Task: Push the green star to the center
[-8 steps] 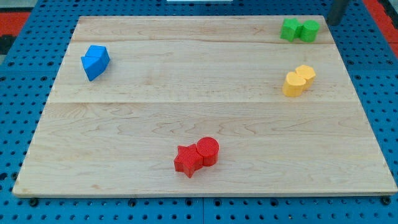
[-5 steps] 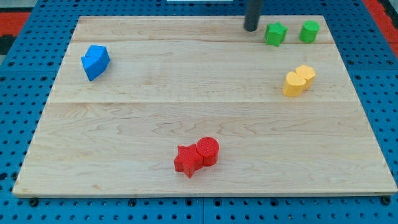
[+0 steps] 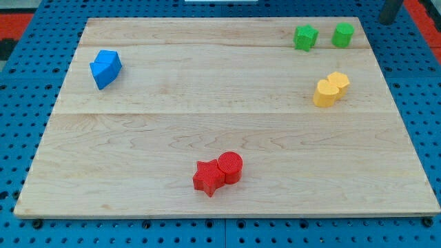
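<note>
The green star lies near the board's top edge, right of the middle. A second green block, roughly cylindrical, lies a little to its right, apart from it. My tip is at the view's top right corner, just off the board's corner, to the right of both green blocks and touching neither.
The wooden board fills the view on a blue pegboard. Two blue blocks touch at the left. Two yellow blocks touch at the right. A red star and a red cylinder touch at the bottom middle.
The green star has slid left, away from the other green block. My tip went from the top right to the star's left, then back to the top right corner.
</note>
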Available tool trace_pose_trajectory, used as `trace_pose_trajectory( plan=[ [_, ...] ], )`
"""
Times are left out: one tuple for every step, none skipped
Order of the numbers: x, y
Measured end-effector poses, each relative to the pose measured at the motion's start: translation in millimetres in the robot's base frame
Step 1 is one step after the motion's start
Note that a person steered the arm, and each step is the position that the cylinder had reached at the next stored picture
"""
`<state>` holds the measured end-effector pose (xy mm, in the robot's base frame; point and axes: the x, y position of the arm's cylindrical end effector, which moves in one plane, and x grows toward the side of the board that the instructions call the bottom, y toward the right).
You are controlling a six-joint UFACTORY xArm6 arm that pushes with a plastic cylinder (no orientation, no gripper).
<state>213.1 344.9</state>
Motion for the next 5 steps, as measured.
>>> trace_pose_trajectory(
  plan=[
    [12, -27],
    [21, -76],
    [27, -130],
    [31, -188],
    [31, -230]
  ],
)
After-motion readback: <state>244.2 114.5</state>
